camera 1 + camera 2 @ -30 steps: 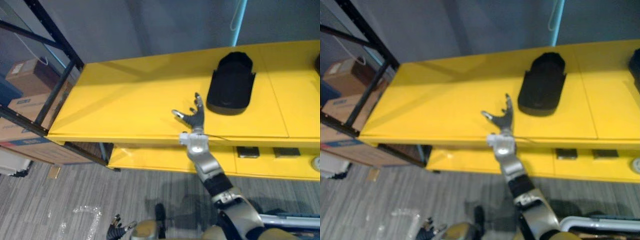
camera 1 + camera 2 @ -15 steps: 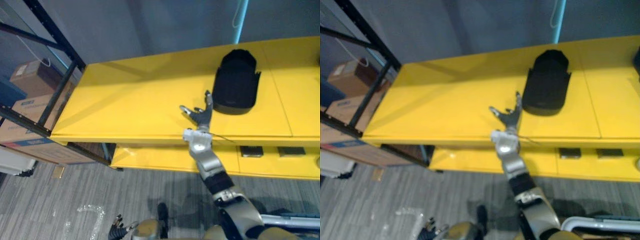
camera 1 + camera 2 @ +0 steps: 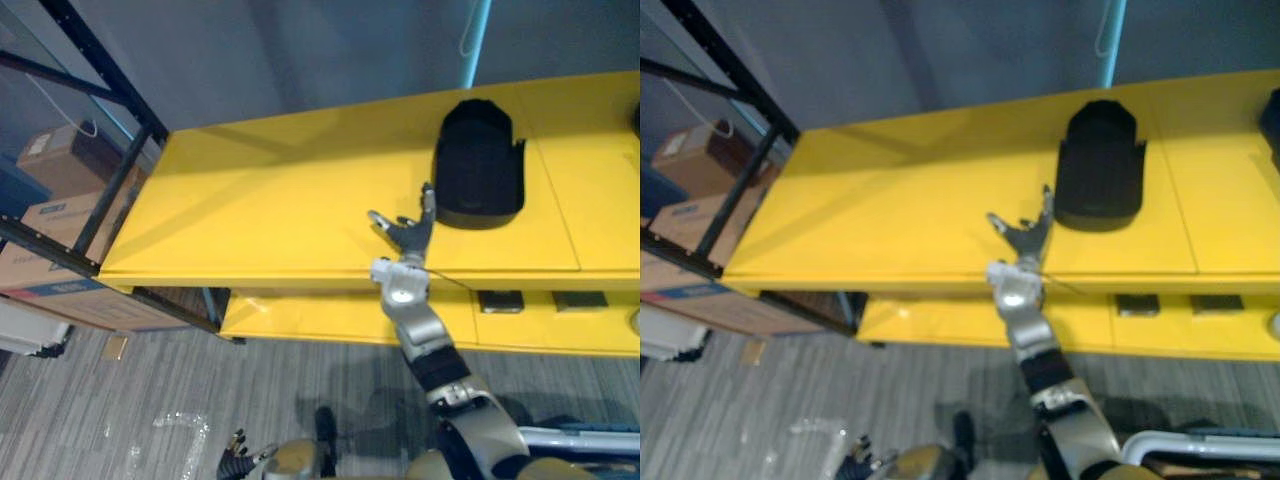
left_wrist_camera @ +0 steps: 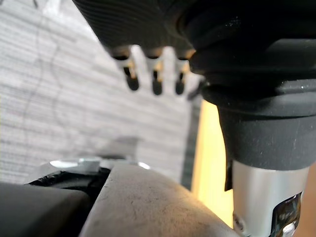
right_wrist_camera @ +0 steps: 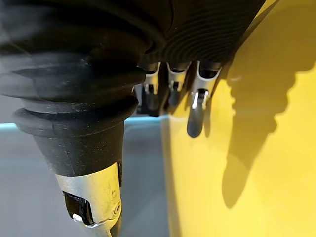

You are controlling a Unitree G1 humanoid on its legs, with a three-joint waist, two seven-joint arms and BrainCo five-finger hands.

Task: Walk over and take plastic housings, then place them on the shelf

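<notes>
Grasp pending — the black moulded plastic housing [image 3: 478, 165] is lying on the yellow counter [image 3: 260, 200]. Just beside the housing, the right hand [image 3: 409, 236] is hovering, fingers spread and empty. The left hand [image 3: 237, 463] is hanging relaxed. Pick-up and placement are both remaining.

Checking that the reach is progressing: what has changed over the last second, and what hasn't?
The right hand, fingers open, has moved across the yellow surface toward the black plastic housing; its fingertips now lie close beside the housing's near edge, with no grip yet. The housing has shifted a little to the right, and the left hand stays low near the floor, holding nothing.
</notes>
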